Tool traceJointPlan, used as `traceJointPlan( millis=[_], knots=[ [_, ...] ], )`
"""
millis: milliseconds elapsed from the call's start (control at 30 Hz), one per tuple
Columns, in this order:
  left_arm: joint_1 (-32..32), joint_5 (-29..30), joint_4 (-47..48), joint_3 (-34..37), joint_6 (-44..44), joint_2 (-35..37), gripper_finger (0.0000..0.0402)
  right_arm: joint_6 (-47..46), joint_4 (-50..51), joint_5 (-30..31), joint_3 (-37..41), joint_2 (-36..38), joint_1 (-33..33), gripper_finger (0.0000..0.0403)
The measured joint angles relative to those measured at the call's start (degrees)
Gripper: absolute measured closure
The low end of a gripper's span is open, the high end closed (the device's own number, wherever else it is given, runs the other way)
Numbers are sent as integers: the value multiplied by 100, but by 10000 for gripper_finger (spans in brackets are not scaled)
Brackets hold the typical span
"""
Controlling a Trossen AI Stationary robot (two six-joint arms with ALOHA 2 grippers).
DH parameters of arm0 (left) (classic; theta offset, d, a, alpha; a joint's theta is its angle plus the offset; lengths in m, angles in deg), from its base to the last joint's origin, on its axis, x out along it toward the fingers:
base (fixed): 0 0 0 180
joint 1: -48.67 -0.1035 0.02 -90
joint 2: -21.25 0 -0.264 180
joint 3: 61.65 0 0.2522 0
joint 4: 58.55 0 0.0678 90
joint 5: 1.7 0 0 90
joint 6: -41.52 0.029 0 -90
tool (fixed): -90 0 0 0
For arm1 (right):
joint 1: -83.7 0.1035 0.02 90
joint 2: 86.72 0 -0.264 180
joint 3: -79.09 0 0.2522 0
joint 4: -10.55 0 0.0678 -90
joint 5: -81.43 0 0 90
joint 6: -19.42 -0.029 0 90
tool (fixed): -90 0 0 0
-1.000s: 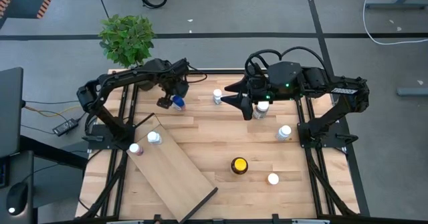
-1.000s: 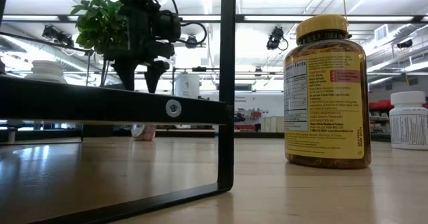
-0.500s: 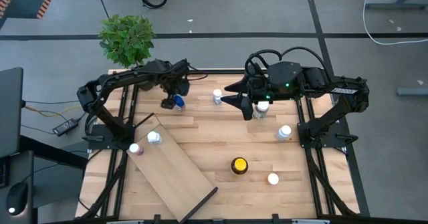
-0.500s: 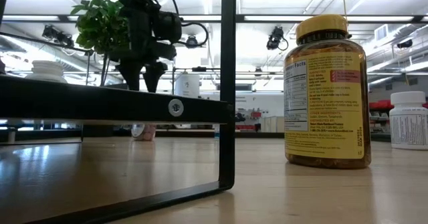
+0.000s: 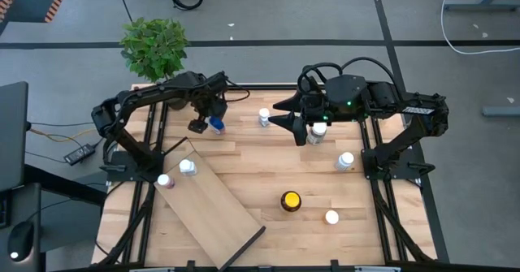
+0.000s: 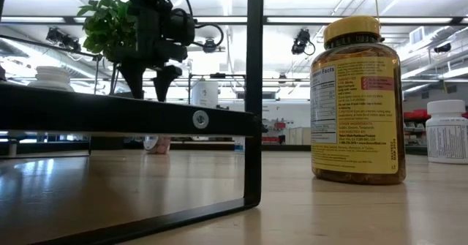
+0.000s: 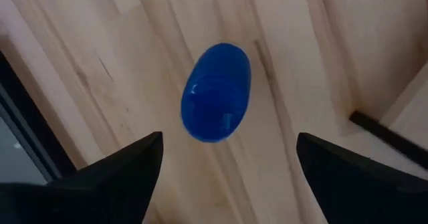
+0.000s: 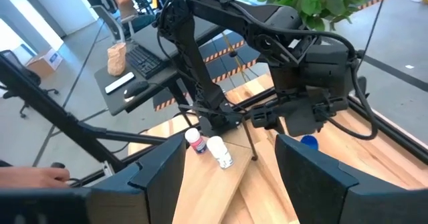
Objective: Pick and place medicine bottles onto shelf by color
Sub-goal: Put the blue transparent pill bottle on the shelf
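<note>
left gripper (image 7: pixel 224 158) gapes empty over one blue-capped bottle (image 7: pixel 215 93); two bottles on shelf (image 5: pixel 213 207).

Left gripper (image 7: pixel 224 160) looks straight down at the wooden tabletop (image 7: pixel 301 57), fingers spread wide: one dark fingertip (image 7: pixel 114 177) on one side, the other on the opposite side, both clear of everything. Blue-capped bottle (image 7: pixel 216 92) stands just ahead of the gap between the fingers, roughly centred, seen cap-on, touching neither finger. A dark frame edge (image 7: pixel 30 127) runs beyond one finger. A thin dark edge (image 7: pixel 388 137) of a paler board (image 7: pixel 411 107) sits beyond the other.
</note>
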Motion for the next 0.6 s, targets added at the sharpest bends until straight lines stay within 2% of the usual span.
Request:
traceJointPlan(
  millis=[200,600],
  knots=[
    [-103,107,86,0,666,0,60,-17,-2,26,0,0,0,164],
    [-91,410,369,0,872,107,103,-136,-2,26,0,0,0,164]
  ],
)
